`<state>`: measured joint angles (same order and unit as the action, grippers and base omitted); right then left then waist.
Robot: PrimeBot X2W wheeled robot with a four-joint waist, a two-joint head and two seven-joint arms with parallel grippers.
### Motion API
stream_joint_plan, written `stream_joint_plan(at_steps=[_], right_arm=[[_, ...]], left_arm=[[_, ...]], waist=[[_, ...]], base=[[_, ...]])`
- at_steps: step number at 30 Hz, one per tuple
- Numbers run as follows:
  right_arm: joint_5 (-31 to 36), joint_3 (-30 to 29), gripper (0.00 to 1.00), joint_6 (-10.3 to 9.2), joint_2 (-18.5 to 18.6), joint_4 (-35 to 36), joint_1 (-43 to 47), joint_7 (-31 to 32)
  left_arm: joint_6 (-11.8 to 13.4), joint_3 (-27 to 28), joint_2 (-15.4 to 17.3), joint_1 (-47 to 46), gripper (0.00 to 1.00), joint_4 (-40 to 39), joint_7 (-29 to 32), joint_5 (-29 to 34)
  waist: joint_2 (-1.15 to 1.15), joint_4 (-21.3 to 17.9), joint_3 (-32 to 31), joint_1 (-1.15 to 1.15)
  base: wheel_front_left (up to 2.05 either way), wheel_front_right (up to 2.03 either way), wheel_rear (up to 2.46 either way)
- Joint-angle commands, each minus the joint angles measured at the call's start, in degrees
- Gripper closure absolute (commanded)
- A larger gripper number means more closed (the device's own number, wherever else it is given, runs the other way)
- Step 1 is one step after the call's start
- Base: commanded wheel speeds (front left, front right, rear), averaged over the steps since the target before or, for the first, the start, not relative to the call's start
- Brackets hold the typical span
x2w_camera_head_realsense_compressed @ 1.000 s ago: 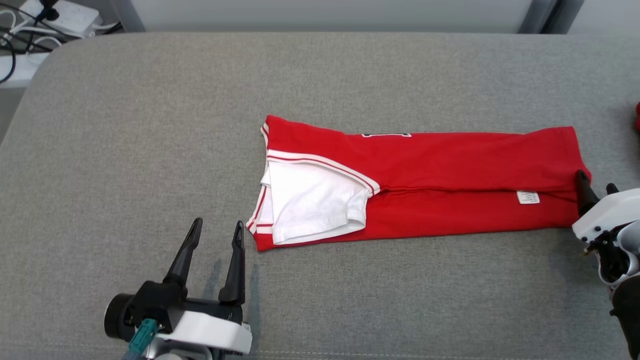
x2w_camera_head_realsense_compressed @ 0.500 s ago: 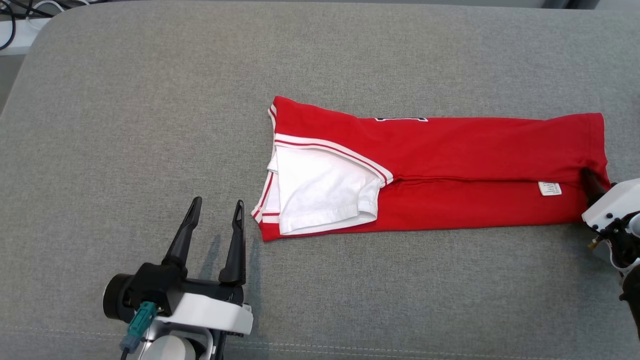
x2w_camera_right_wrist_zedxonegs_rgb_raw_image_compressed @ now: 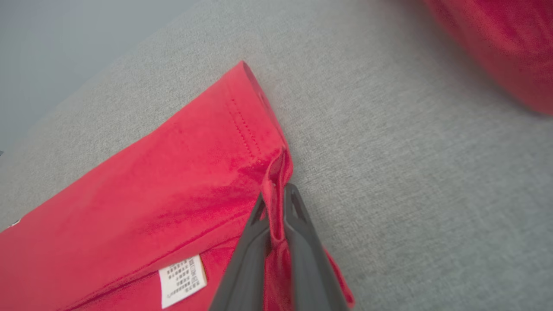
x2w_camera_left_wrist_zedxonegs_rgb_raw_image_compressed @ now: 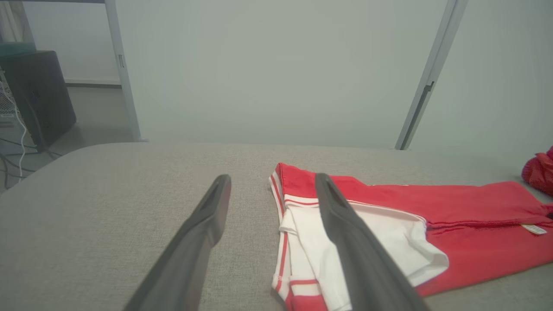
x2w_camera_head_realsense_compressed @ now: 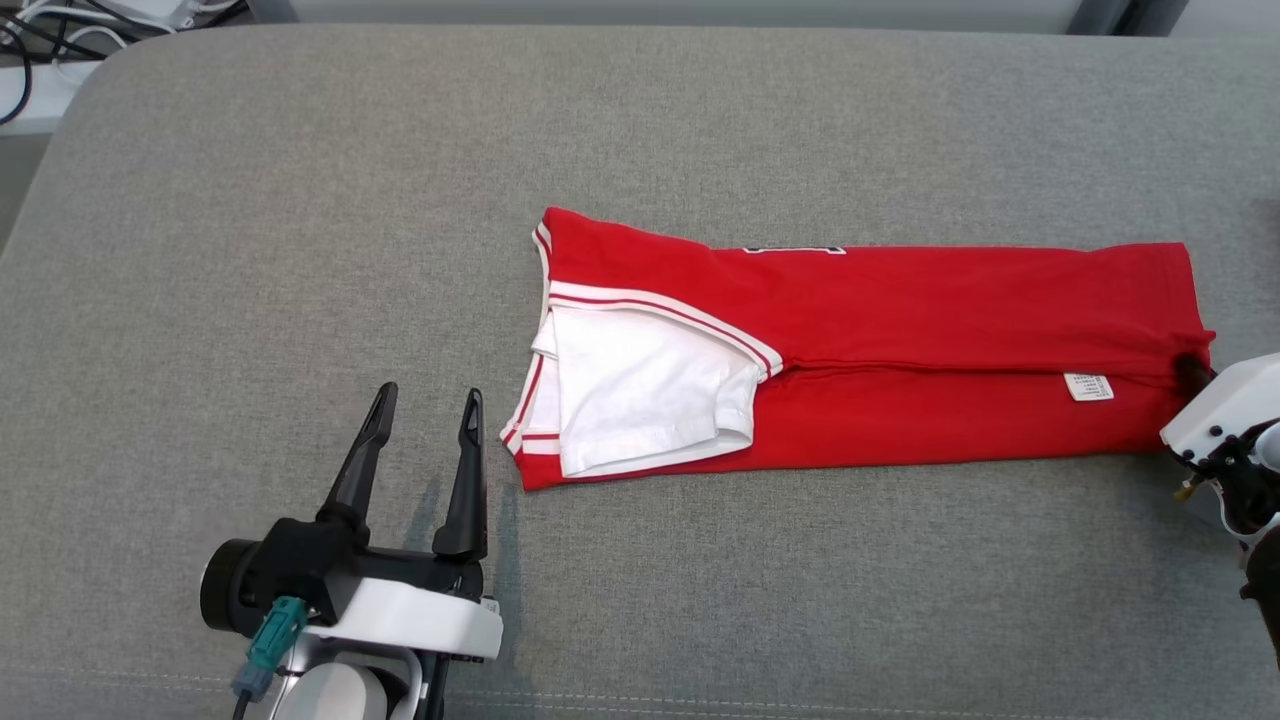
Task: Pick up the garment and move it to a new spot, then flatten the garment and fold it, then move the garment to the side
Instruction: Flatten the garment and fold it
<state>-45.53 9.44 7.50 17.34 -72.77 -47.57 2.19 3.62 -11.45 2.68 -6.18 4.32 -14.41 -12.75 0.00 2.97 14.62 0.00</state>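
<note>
Grey padded worktop (x2w_camera_head_realsense_compressed: 300,200): right tool (x2w_camera_right_wrist_zedxonegs_rgb_raw_image_compressed: 276,196) clamps the red jersey (x2w_camera_head_realsense_compressed: 950,330) at its hem, left tool (x2w_camera_head_realsense_compressed: 428,395) gapes; best lift low, keeping layers together.

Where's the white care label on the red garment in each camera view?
Head view: care label far right, beside the hem end.
Left wrist view: care label at the right edge, below mid-height.
Right wrist view: care label at the bottom, left of centre.
Shared landmark: red garment, its lengthwise crease just beside the label.
</note>
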Motion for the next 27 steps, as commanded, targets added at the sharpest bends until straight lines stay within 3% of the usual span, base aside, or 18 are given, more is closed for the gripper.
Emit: stream_joint_plan(at_steps=[1,11,27], right_arm=[[-0.2,1.0,1.00,-0.01,1.5,0.9,1.6,-1.5],[-1.0,2.4,1.00,-0.01,7.3,2.1,5.4,-2.9],[-8.7,4.3,1.00,-0.01,5.3,16.0,11.1,-3.2]], left_arm=[[0.8,1.9,0.2,-1.2,0.00,-2.3,-0.6,-0.6],[0.9,2.3,0.2,0.1,0.00,-2.2,-0.6,-0.4],[1.3,2.0,0.2,3.0,0.00,-1.1,-0.6,-1.5]], waist=[[0.00,-0.3,-1.1,0.00],[0.00,-1.0,-4.3,0.00],[0.00,0.0,-9.8,0.00]], base=[[0.00,0.00,0.00],[0.00,0.00,0.00],[0.00,0.00,0.00]])
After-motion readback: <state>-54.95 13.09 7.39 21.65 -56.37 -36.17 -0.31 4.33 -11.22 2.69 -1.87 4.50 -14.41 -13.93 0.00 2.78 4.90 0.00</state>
